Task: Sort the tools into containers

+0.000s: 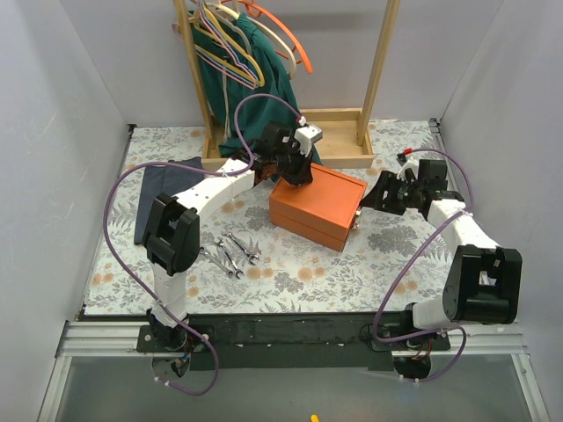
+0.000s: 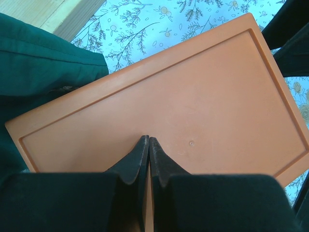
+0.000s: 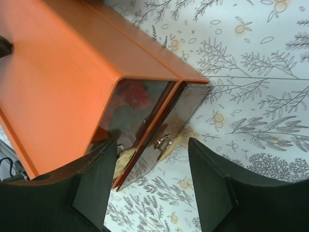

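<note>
Left tool (image 2: pixel 148 141) first: fingers pressed tight together with nothing between them. The tips are planted on the flat top of the orange box (image 2: pixel 203 92), about midway between the long edges, and they look to be touching it. From the overhead view that puts the arm over the box's far left end, just beside the green garment (image 1: pixel 255 97) hanging off the wooden rack (image 1: pixel 339 114).

Over to the right tool (image 3: pixel 150 145): fingers part open, gripping nothing. It's lined up at the right end of the box, where the two drawers (image 3: pixel 145 104) show their smoky clear fronts. Each front carries a small pale pull, and both pulls sit in the gap between the fingers. One finger (image 3: pixel 96 179) is right by the box's corner; whether it touches, can't tell. Something reddish shows through one drawer, too blurred to name.

And the wrenches (image 1: pixel 230 251): several thin silver ones lying loose on the flowered bench (image 1: pixel 299 268). They're near the left arm's elbow, to the left of the box and apart from it.

Coloured hangers (image 1: pixel 237 35) hang up on the rack rail, and a dark cloth (image 1: pixel 163 189) lies flat at the bench's left side.
</note>
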